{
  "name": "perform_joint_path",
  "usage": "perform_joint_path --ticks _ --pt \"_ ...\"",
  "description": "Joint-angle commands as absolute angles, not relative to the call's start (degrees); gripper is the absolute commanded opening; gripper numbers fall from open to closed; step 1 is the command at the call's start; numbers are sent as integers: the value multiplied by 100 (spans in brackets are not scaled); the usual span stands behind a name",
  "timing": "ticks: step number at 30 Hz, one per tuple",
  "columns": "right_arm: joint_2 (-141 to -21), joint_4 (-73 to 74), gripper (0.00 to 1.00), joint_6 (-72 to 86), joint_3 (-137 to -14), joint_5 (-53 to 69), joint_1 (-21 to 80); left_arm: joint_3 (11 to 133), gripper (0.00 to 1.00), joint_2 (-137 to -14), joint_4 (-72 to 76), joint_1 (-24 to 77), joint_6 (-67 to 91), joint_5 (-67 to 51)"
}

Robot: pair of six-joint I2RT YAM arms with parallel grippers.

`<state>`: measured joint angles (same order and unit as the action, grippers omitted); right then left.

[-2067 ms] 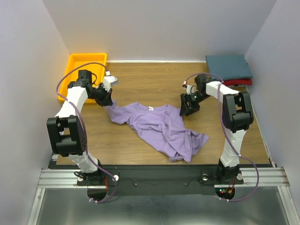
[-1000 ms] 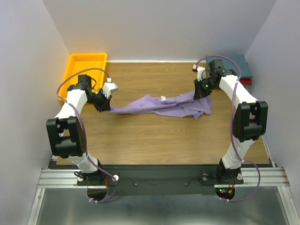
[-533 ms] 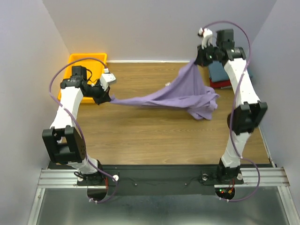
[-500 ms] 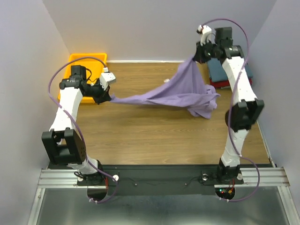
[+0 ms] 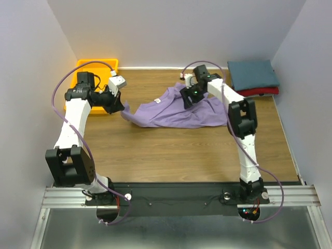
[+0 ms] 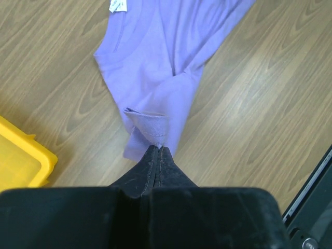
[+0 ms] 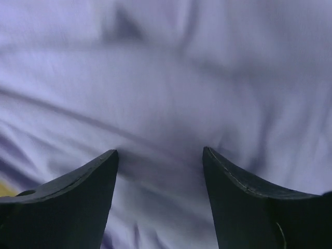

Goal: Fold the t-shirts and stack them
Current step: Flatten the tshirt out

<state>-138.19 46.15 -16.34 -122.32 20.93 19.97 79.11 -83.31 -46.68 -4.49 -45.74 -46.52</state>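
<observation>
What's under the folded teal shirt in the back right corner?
A red folded shirt, only its near edge showing below the teal shirt. The rest is covered, so anything else beneath cannot be seen.

The left gripper [image 6: 156, 154] pinches a bunched hem of the lavender t-shirt [image 6: 161, 57], its jaws pressed together. The cloth trails away across the wooden table [image 6: 259, 104], a white label [image 6: 118, 5] showing at its back edge. A yellow tray [image 6: 23, 155] corner sits nearby.

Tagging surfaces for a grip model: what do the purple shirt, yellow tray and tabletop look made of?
Shirt: soft matte cloth; it creases and drapes. Tray: probably plastic, smooth with a moulded rim. Tabletop: matte wood grain, perhaps laminate.
</observation>
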Motion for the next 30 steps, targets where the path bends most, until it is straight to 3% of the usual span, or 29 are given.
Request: perform_joint_path --ticks 1,2,6,9,14,17,21,30 --pt "-11877 4552 72 -2343 -11613 1968 1170 7918 0 -8489 -4289 -448 -4175 -4737" --pt "-11239 4605 71 -2590 -10932 2038 1021 7954 0 -8542 -4254 -457 -4123 -4763" --pt "-10067 4667 52 -3820 -9252 1672 976 8199 0 -8867 -4245 -448 -4034 -4808" --pt "-9739 4728 46 -4077 -8468 1372 941 8244 0 -8921 -4219 -448 -3973 -4825" --pt "-9895 4720 47 -3965 -8016 1212 591 8288 0 -8965 -4192 -440 -3937 -4781" --pt "-10237 4772 49 -3588 -8155 1642 126 8271 0 -8948 -4201 -448 -3946 -4790" --pt "-10599 5114 60 -3410 -8446 2808 -447 8174 0 -8912 -4210 -448 -4008 -4781" --pt "-11109 5651 59 -3647 -8508 4288 -1019 8060 0 -8974 -4113 -448 -4008 -4720"
